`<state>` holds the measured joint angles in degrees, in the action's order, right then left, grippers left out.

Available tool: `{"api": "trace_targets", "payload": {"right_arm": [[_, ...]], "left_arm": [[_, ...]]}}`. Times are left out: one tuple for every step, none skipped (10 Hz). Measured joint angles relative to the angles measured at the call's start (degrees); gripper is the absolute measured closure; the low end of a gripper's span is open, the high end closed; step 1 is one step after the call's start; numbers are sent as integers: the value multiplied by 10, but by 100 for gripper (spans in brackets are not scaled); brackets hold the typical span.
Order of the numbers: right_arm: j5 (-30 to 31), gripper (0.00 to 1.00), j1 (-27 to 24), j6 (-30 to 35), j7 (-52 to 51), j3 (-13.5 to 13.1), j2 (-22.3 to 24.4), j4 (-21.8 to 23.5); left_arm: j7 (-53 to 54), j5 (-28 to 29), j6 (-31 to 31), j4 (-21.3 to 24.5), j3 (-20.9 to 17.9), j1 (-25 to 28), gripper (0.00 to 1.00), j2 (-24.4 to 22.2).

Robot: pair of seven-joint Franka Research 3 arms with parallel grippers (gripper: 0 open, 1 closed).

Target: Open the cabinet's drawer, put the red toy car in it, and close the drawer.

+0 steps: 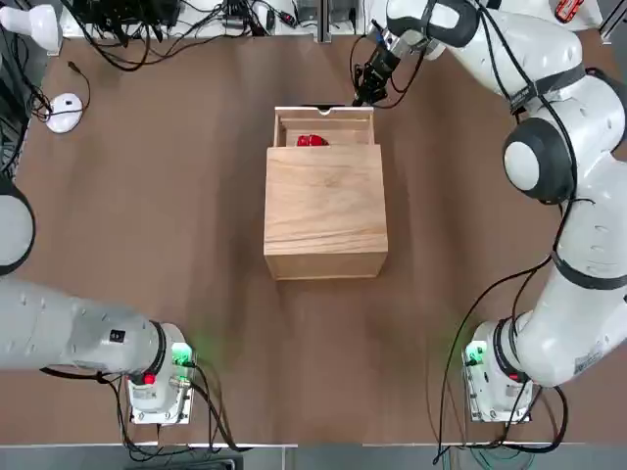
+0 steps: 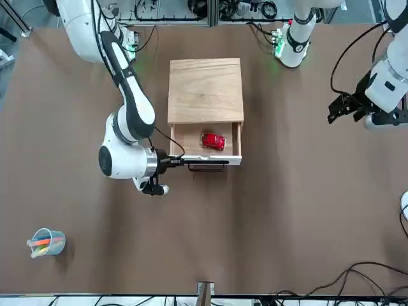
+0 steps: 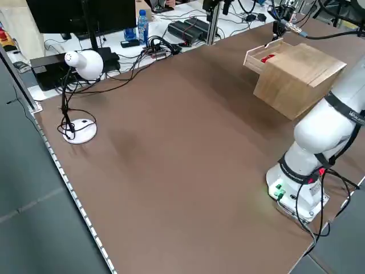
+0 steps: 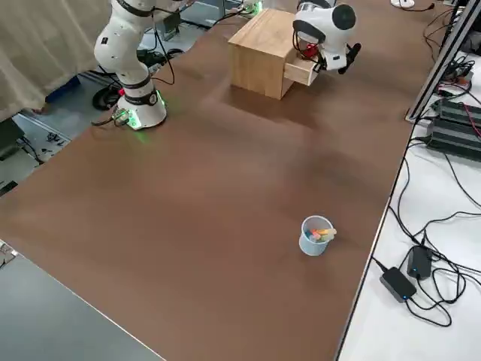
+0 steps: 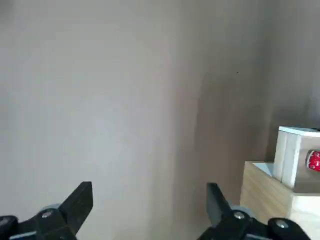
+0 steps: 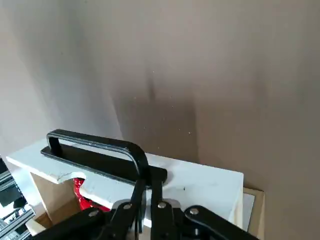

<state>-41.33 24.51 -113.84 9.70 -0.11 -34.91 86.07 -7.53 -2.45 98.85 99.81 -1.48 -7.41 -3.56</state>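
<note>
The red car (image 2: pixel 213 141) sits in the open drawer (image 2: pixel 234 160); closing remains. Right gripper (image 6: pixel 149 183), cabinet's (image 2: pixel 205 92) one o'clock: jaws together at handle (image 6: pixel 100 143). Left gripper (image 5: pixel 150 187), nine o'clock: jaws apart.

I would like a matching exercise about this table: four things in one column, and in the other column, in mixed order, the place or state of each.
Things:
1. small bright red toy car
2. shallow light-wood drawer
3. claw of the right arm
4. light-blue round cup

Places or states:
A. pulled open from the light-wood box-shaped cabinet
B. standing on the brown table, holding colourful items
C. lying inside the drawer
D. shut, at the black drawer handle

Right pairs: 1-C, 2-A, 3-D, 4-B
</note>
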Motion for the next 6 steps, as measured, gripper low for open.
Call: {"api": "trace_targets", "payload": {"right_arm": [[0,89,0,6,0,-1,0,-1],[0,89,0,15,0,-1,-1,-3],[0,89,2,40,0,-1,-1,-3],[0,89,5,59,0,-1,-1,-3],[0,89,8,77,0,-1,-1,-3],[0,89,12,87,0,-1,-1,-1]], "left_arm": [[5,3,0,-16,1,0,0,7],[6,5,0,-35,1,0,0,17],[7,7,-1,-54,1,2,0,28],[7,7,-8,-71,2,8,0,39],[13,7,-26,-91,5,15,0,49],[21,7,-40,-103,10,20,0,57]]}}
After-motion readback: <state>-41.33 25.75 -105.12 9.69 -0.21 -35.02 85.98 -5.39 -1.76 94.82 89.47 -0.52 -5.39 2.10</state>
